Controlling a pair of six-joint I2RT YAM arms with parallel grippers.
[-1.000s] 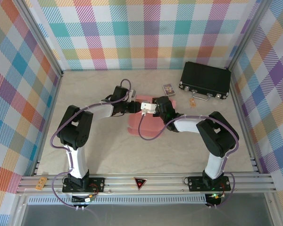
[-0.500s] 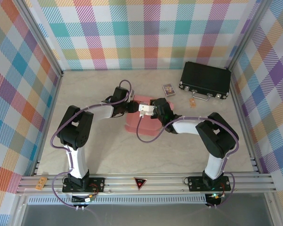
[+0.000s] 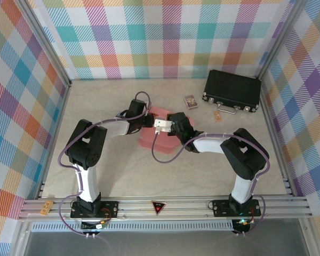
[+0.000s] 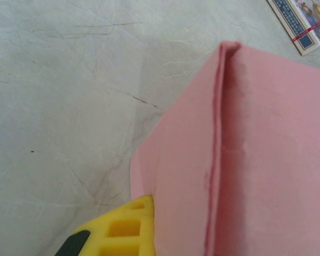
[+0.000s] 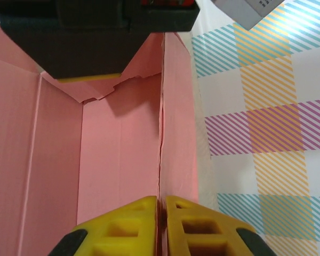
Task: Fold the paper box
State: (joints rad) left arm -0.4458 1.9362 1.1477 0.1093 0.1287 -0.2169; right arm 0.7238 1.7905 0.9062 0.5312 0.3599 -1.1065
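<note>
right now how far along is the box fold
Partly done: walls of the paper box stand creased upright. In hand: the right gripper pinches one wall; the left gripper is at the left wall, grip unclear. To do: the top is open, not closed.

paper box [image 3: 149, 140] | salmon-pink cardboard | partly folded, walls raised | table centre

The paper box [image 4: 266, 160] is matt, salmon-pink thin cardboard with soft creases. The tabletop [image 4: 69, 80] looks smooth, pale and marbled. The right gripper's [image 5: 161, 213] yellow pads [image 5: 122, 226] are ribbed, dull plastic.
</note>
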